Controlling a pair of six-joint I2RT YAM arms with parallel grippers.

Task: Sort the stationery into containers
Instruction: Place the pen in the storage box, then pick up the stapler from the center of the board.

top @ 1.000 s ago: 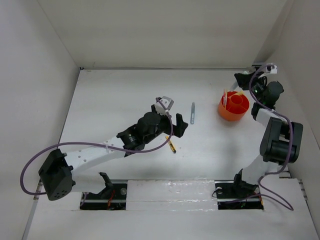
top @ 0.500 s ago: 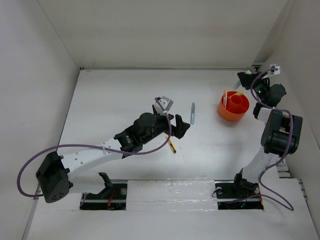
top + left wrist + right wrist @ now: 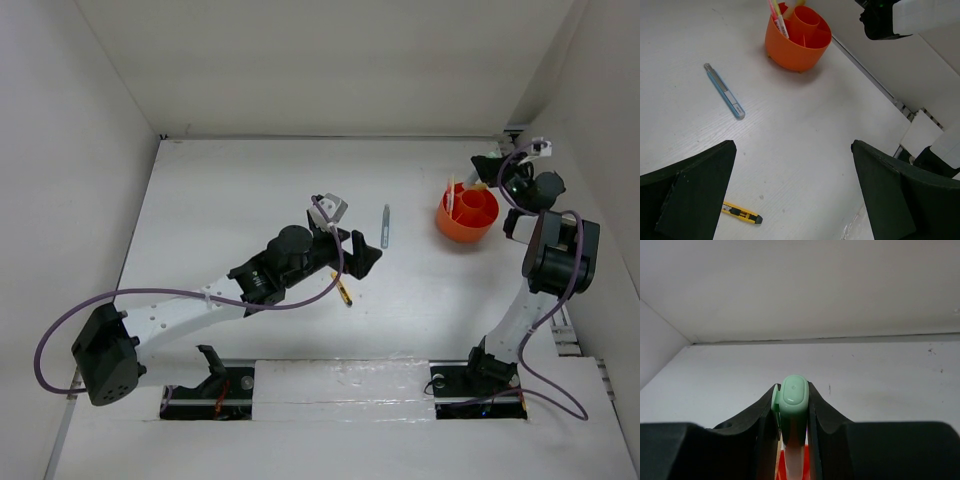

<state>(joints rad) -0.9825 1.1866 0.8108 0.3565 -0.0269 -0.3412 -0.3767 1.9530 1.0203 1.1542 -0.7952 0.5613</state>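
The orange pot (image 3: 467, 216) (image 3: 797, 42) stands at the right, with thin pens (image 3: 452, 194) upright in its compartments. My right gripper (image 3: 488, 163) (image 3: 793, 407) hovers just beyond the pot's far right rim, shut on a pale green marker (image 3: 793, 397). The marker's body points down toward the pot (image 3: 781, 468). A grey-blue utility knife lies on the table left of the pot. A short yellow-black utility knife (image 3: 342, 289) (image 3: 740, 212) lies nearer the front. My left gripper (image 3: 358, 250) (image 3: 793, 145) hangs open between them, holding nothing.
White walls close the table (image 3: 240, 190) at the back and on both sides. The right wall stands close behind my right arm (image 3: 555, 265). The left arm (image 3: 200, 300) stretches diagonally over the table's front left.
My left gripper has drifted slightly right and stays open. The right wrist has shifted a little by the pot's far rim, with the green marker still gripped.
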